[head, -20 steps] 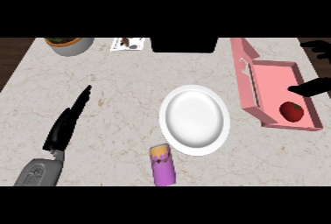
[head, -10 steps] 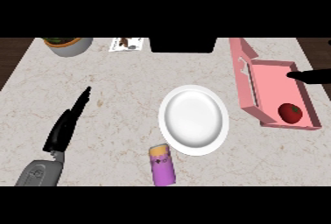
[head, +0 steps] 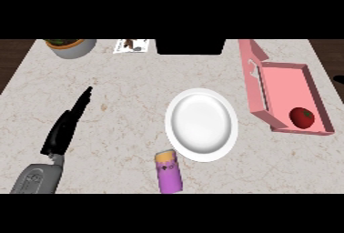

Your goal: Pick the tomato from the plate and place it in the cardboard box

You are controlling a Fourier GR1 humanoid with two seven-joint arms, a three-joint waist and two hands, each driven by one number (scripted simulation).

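**Red tomato lying in the pink box; left hand flat, right hand barely seen**

- Left hand (head: 63, 131): lies low over the marble counter (head: 128, 91) at the view's left, grey forearm coming in from the lower edge. Its fingers (head: 82, 101) are straight and relaxed, pointing up and slightly right. They hold nothing.
- Right hand (head: 338, 79): only a dark sliver shows at the right edge, just outside the box. Cannot tell whether it is released or clenched.
- Tomato (head: 302, 117): far to the right of the left fingertips, inside the box (head: 287, 86), in its near corner. It is apart from both hands.
- Plate (head: 201, 125): white and bare, right of the fingers, between them and the box.
- Purple can (head: 169, 172): on its side just below the plate's near rim, right of the left wrist, yellow end toward the plate.
- Beyond the fingertips, along the far edge: a plant pot (head: 70, 46), a small card (head: 131, 45) and a black block (head: 190, 46).
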